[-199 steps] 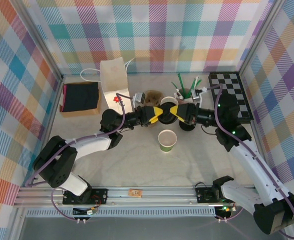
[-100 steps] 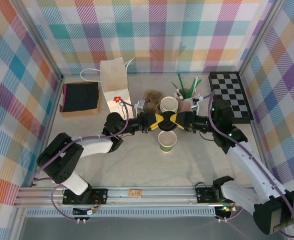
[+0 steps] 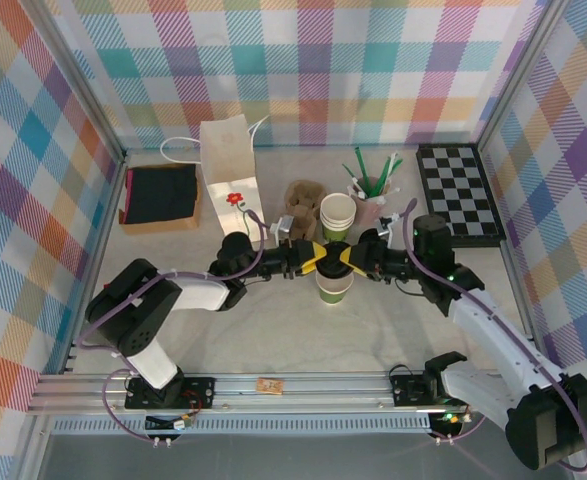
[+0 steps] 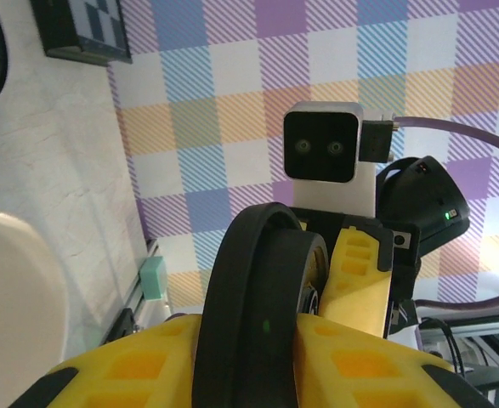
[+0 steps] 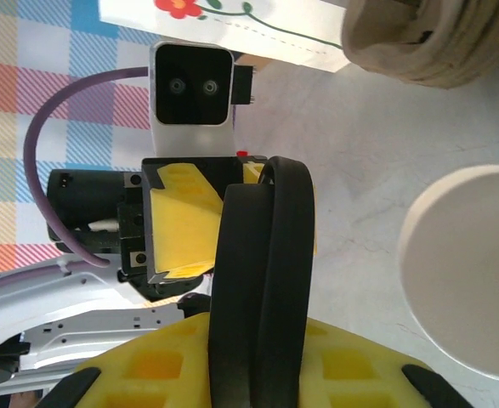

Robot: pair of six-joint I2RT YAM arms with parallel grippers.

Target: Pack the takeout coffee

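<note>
Plaid-walled worktop [image 3: 273, 330]: left end effector [image 3: 316, 256] and right end effector [image 3: 342, 257] both clamped on black lid [image 4: 258, 289]. I've carried it from beside the cup stack [image 3: 337, 211] to just in front, over the green cup [image 3: 334, 290]. Capping looks next, bagging later.

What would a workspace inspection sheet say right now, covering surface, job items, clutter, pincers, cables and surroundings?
Surface: white table, no spills seen.
Job's things: green cup upright, open-topped, mid-table; black lid held flat above it.
Clutter: paper bag, black box, brown cardboard pieces, cup stack, stirrer cup, checkerboard, all along the back.
Grippers: left pincer and right pincer meet tip to tip, both gripping the lid.
Cables: purple cables along both arms, no snag seen.
Surroundings: plaid walls, metal rail at near edge.
</note>
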